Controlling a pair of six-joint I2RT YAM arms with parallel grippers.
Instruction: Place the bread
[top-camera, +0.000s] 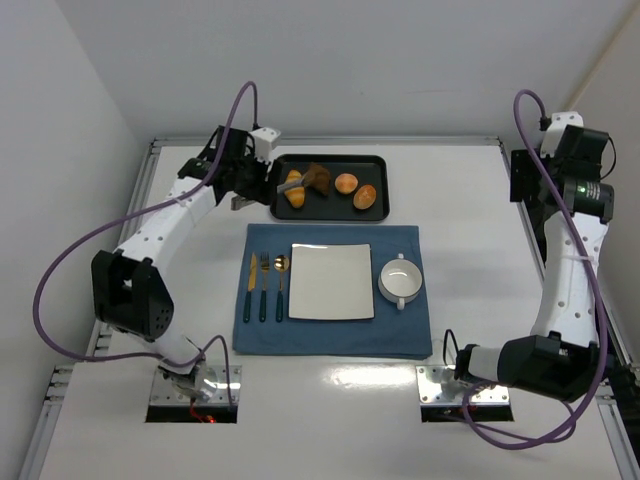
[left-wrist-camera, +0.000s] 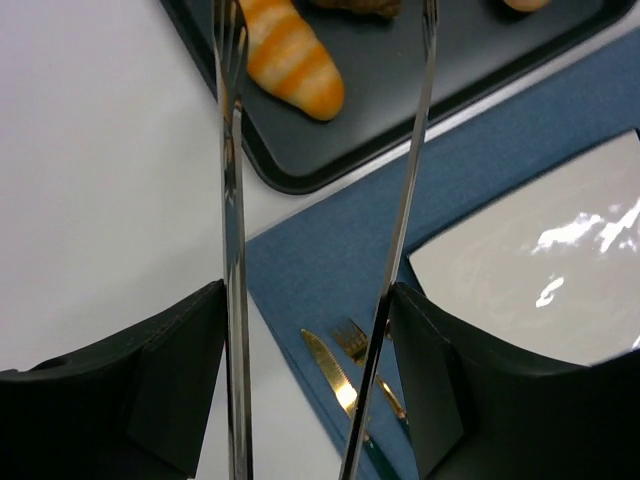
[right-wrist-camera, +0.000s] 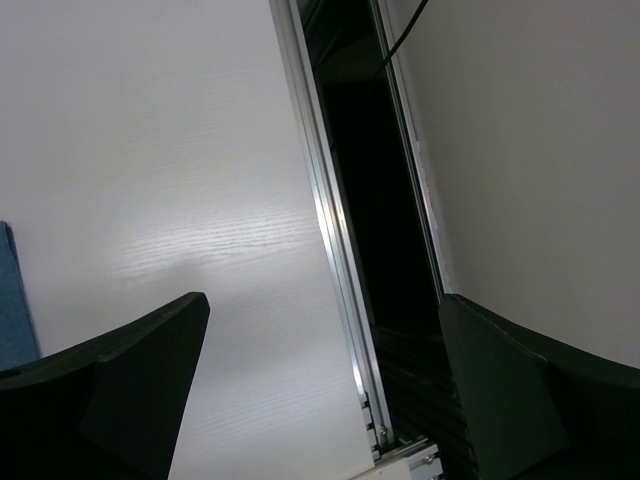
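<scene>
**Colour key.** Bread (left-wrist-camera: 295, 60): golden-orange, crossed by pale yellow bands. Tray (top-camera: 283, 212): plain black. Pastry (top-camera: 318, 178): dark brown. Two buns (top-camera: 346, 183): orange-brown. Placemat (top-camera: 330, 335): uniform mid-blue. Plate (top-camera: 331, 282) and bowl (top-camera: 401, 282): white. Cutlery (top-camera: 264, 290): gold tops with dark teal handles. Tongs (left-wrist-camera: 232, 250): polished silver. Table (top-camera: 330, 410): white. Arms (top-camera: 165, 230): white with black joints. Cables (top-camera: 38, 296): purple. Fingers (left-wrist-camera: 150, 380): black.
</scene>
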